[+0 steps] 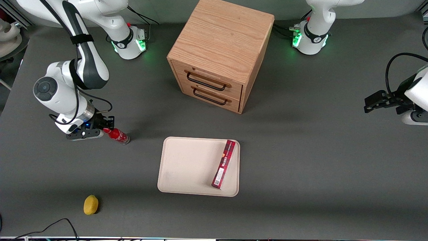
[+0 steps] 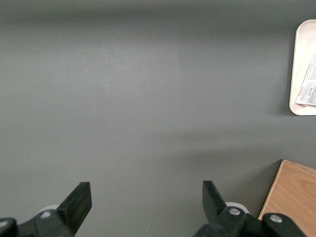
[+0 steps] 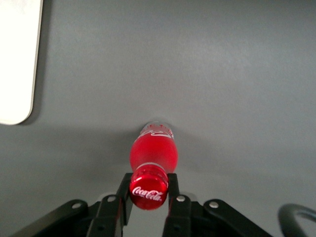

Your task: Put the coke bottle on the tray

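The coke bottle is a small red bottle with a red cap and white lettering. It is on the grey table, beside the tray toward the working arm's end. My right gripper is shut on its cap. In the right wrist view the fingers press both sides of the bottle, and the gripper is over its cap. The cream-beige tray lies flat near the table's middle, and its corner shows in the right wrist view. I cannot tell whether the bottle's base touches the table.
A long flat red box lies on the tray along its edge toward the parked arm. A wooden drawer cabinet stands farther from the camera than the tray. A small yellow object lies nearer the camera than the bottle.
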Robot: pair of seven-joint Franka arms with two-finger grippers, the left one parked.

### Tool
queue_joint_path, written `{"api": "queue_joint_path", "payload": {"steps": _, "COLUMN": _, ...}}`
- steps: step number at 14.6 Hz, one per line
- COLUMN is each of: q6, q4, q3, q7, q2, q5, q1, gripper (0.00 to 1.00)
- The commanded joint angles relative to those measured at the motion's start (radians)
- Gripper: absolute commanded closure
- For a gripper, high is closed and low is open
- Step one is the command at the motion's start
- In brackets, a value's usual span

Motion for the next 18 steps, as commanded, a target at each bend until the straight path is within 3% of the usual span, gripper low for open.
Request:
{"api": "queue_joint_path", "payload": {"steps": 1, "q6": -0.283, "q4": 0.189, "q3": -0.003, "q7": -0.021, "q2": -0.038, "q5": -0.009, "q1": -0.004, "gripper": 1.00}}
{"api": "queue_joint_path", "payload": {"steps": 5, "q6": -0.716, "q4": 0.547, "q3": -0.003, "q7": -0.018, "q2": -0.019, "q5": -0.008, "q1": -0.001, "gripper": 1.00}}
{"api": "queue_joint_path", "payload": {"steps": 9, "q6": -0.944, "q4": 0.912, "q3": -0.003, "q7": -0.001, "q2": 0.152, "q5": 0.003, "q1": 0.017, "gripper": 1.00}}
{"api": "queue_joint_path", "payload": {"steps": 11, "q6": -0.944, "q4": 1.042, "q3": -0.004, "q7": 0.063, "q2": 0.273, "q5": 0.023, "q1": 0.060, "gripper": 1.00}}
{"api": "queue_joint_path", "payload": {"steps": 14, "q6": -0.799, "q4": 1.209, "q3": -0.003, "q7": 0.169, "q2": 0.480, "q5": 0.144, "q1": 0.089, "gripper": 1.00}}
{"api": "queue_joint_path", "payload": {"steps": 18, "q6": -0.509, "q4": 1.206, "q3": -0.003, "q7": 0.272, "q2": 0.629, "q5": 0.152, "q1": 0.160, "gripper": 1.00}}
